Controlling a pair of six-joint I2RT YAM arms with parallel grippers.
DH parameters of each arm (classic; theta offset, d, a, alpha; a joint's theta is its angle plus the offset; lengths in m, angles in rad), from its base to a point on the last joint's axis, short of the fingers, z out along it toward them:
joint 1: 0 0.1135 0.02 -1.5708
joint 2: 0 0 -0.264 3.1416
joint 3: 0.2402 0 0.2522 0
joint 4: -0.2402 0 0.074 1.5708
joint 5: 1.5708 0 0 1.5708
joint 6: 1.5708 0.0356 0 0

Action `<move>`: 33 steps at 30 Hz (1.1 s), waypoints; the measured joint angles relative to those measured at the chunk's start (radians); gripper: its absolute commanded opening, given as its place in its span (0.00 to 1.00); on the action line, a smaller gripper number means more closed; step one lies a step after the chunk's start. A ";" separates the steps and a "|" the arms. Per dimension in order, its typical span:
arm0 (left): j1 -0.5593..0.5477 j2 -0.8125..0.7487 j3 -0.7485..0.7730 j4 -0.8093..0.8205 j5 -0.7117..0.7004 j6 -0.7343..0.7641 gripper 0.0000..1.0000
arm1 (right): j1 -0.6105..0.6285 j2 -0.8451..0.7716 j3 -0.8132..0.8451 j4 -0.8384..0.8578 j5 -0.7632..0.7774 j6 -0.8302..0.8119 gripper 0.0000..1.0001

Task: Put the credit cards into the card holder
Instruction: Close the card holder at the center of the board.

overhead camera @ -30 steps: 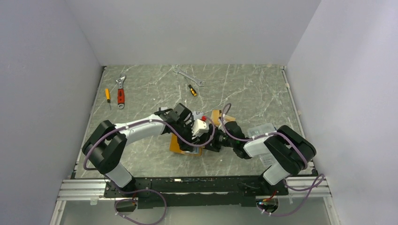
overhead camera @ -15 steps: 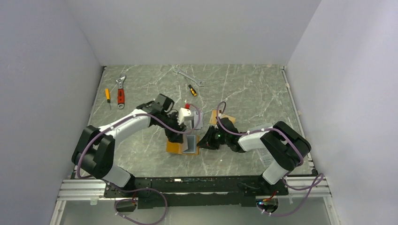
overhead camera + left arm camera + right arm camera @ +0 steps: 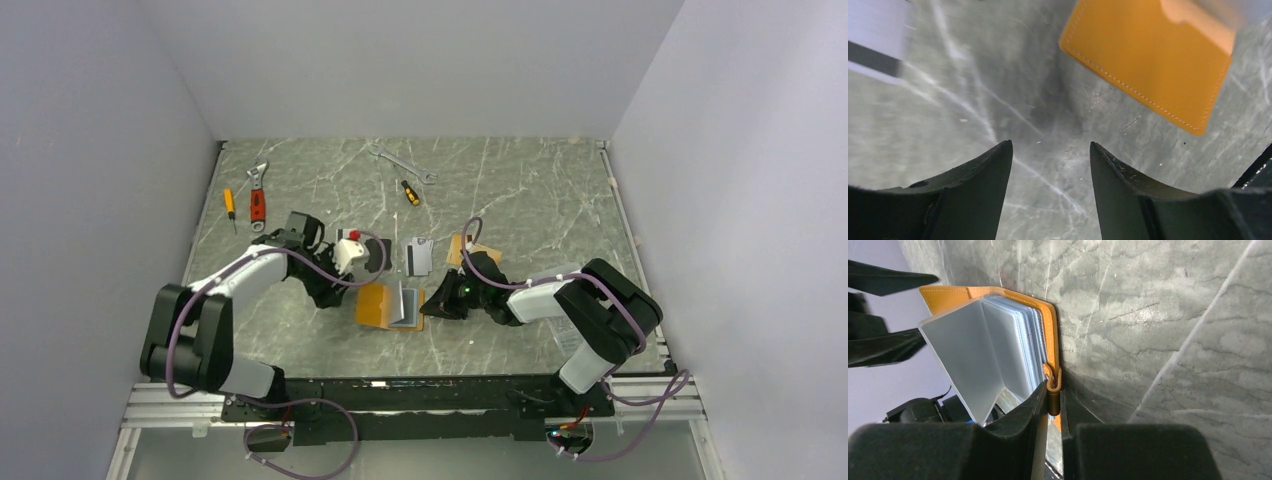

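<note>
The orange card holder lies open near the table's front, its clear pockets fanned upward. My right gripper is shut on the holder's small snap tab at its right edge. Just beyond the holder, a silver-grey credit card with a black stripe lies flat on the table; another one shows in the left wrist view. An orange-tan card lies to its right, partly under a cable. My left gripper is open and empty, just left of the holder.
Tools lie at the back of the table: a steel wrench, a small screwdriver, a red-handled adjustable wrench and a yellow screwdriver. Grey walls close in the table on three sides.
My left gripper pulled back leftward off the holder, still open. The right gripper closed on the snap tab. The silver card and the open holder are now uncovered.
</note>
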 measured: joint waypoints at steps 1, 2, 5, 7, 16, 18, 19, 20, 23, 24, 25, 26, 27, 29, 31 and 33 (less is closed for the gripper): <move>-0.005 0.034 -0.018 0.006 -0.010 0.003 0.63 | 0.000 0.000 0.000 0.000 0.000 0.000 0.12; -0.011 0.058 -0.029 0.010 -0.016 0.005 0.63 | 0.000 0.000 -0.001 0.002 0.000 0.001 0.13; -0.053 0.080 -0.042 0.037 -0.031 0.015 0.63 | 0.000 0.000 -0.005 0.009 0.000 0.005 0.16; -0.101 0.081 -0.042 0.059 -0.031 0.013 0.63 | 0.000 0.000 -0.007 0.013 0.000 0.005 0.21; -0.266 0.083 0.027 0.063 -0.013 -0.035 0.63 | 0.000 -0.023 -0.024 0.049 -0.012 0.005 0.44; -0.292 0.090 0.044 0.068 -0.003 -0.047 0.63 | 0.001 -0.024 -0.027 0.058 -0.016 0.005 0.44; -0.306 0.094 0.053 0.068 0.002 -0.055 0.63 | 0.001 -0.024 -0.029 0.063 -0.016 0.005 0.44; -0.317 0.097 0.060 0.069 0.007 -0.063 0.63 | 0.001 -0.024 -0.031 0.066 -0.016 0.005 0.44; -0.348 0.097 0.082 0.066 0.018 -0.082 0.63 | 0.001 -0.022 -0.032 0.070 -0.017 0.004 0.43; -0.359 0.097 0.093 0.066 0.022 -0.089 0.63 | 0.001 -0.021 -0.032 0.070 -0.018 0.003 0.43; -0.368 0.097 0.102 0.066 0.025 -0.095 0.63 | 0.001 -0.021 -0.032 0.070 -0.018 0.003 0.45; -0.378 0.097 0.110 0.067 0.030 -0.100 0.63 | 0.001 -0.020 -0.031 0.070 -0.019 0.001 0.47; -0.390 0.097 0.118 0.068 0.035 -0.107 0.63 | 0.001 -0.020 -0.031 0.070 -0.020 0.000 0.50; -0.412 0.102 0.130 0.069 0.039 -0.116 0.63 | 0.002 -0.020 -0.027 0.074 -0.028 -0.003 0.56; -0.439 0.124 0.148 0.074 0.041 -0.122 0.63 | 0.006 -0.019 -0.018 0.072 -0.034 -0.006 0.68; -0.467 0.155 0.166 0.083 0.040 -0.128 0.63 | 0.009 -0.025 -0.010 0.071 -0.041 -0.008 0.78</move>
